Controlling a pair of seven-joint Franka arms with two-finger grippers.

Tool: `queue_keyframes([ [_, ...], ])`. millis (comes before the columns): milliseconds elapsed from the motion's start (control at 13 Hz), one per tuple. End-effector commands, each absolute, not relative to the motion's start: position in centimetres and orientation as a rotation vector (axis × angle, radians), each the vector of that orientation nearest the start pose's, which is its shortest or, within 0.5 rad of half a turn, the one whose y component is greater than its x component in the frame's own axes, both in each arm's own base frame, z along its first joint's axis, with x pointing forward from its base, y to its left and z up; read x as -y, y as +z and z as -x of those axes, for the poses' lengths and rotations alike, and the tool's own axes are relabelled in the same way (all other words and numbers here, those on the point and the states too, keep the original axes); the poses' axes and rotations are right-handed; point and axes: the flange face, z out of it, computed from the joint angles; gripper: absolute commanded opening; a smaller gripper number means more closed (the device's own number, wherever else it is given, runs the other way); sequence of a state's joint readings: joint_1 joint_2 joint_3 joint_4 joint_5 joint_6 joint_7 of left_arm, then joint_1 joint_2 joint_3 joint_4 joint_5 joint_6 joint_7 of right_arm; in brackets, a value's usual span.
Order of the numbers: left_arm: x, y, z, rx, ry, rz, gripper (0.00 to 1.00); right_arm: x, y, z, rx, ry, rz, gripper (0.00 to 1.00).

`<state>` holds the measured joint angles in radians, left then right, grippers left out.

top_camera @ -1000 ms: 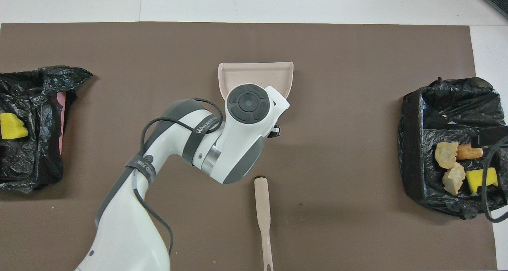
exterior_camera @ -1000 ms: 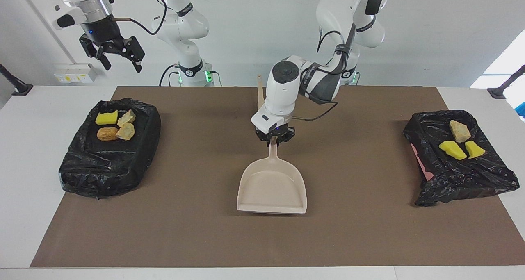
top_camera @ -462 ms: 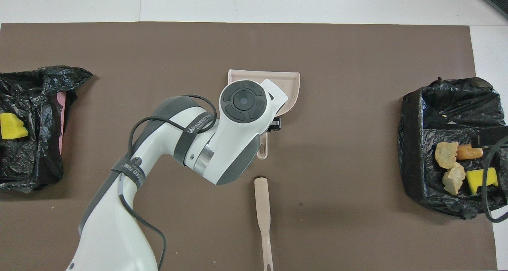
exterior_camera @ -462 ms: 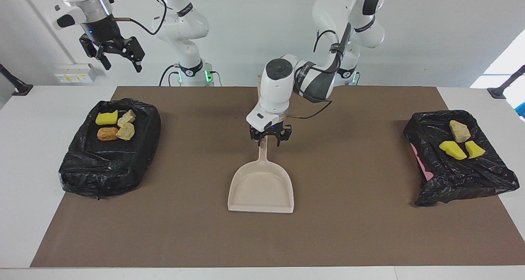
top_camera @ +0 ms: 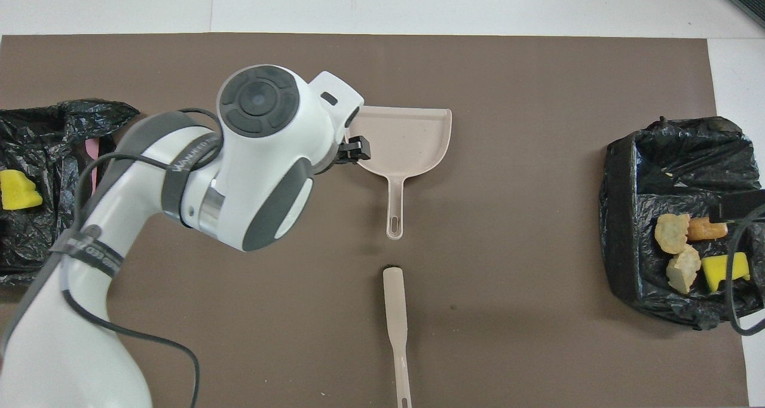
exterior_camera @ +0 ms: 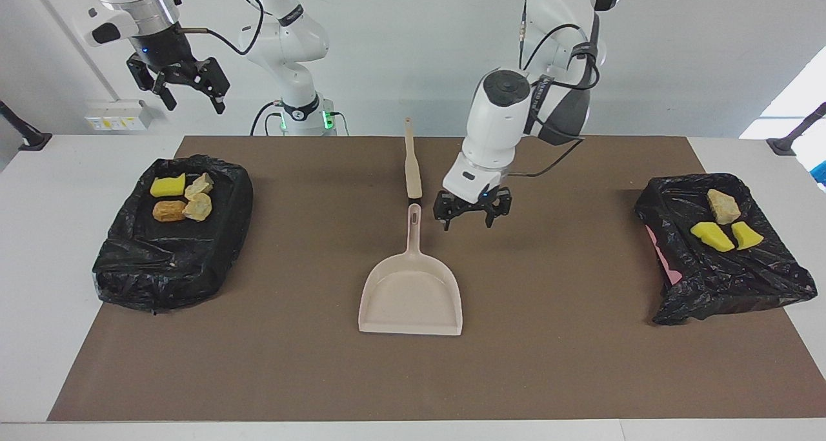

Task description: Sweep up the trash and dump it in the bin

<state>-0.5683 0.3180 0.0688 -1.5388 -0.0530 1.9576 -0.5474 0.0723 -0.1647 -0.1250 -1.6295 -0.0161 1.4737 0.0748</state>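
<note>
Now we look at each thing in turn.
Left gripper [exterior_camera: 471, 215]: we see it up in the air over the brown mat [exterior_camera: 258, 363], just beside the dustpan handle, toward the left arm's end. Its jaws are wide open and hold nothing.
Right gripper [exterior_camera: 182, 86]: we see it waiting high over the table edge by its own bin, jaws open, holding nothing.
Dustpan [exterior_camera: 411, 296]: we see it lying flat in the middle of the mat, handle pointing at the robots.
Brush [exterior_camera: 411, 163]: it lies nearer to the robots than the dustpan, in line with the handle.
Trash [exterior_camera: 181, 197]: we count four bits in the black-bagged bin [exterior_camera: 161, 266] at the right arm's end.
More trash [exterior_camera: 726, 225]: three bits sit in the second bin [exterior_camera: 729, 279] at the left arm's end.
</note>
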Motion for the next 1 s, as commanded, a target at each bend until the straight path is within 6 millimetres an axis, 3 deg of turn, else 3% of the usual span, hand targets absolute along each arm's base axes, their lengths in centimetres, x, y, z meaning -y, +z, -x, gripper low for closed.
queue_keyframes([
  [0, 26.3, 52.3, -58.6, 0.031, -0.104, 3.203, 1.00, 3.6, 67.5, -48.8, -0.173, -0.015, 3.134, 1.00],
  [462, 12.1, 55.7, -60.3, -0.117, 0.012, 3.172, 1.00, 3.6, 67.5, -48.8, -0.173, -0.015, 3.134, 1.00],
  [692, 6.2, 56.9, -60.0, -0.139, 0.068, 3.172, 1.00, 3.6, 67.5, -48.8, -0.173, -0.015, 3.134, 1.00],
  [923, 1.4, 60.7, -58.4, -0.076, -0.016, 3.196, 1.00, 3.6, 67.5, -48.8, -0.173, -0.015, 3.134, 1.00],
])
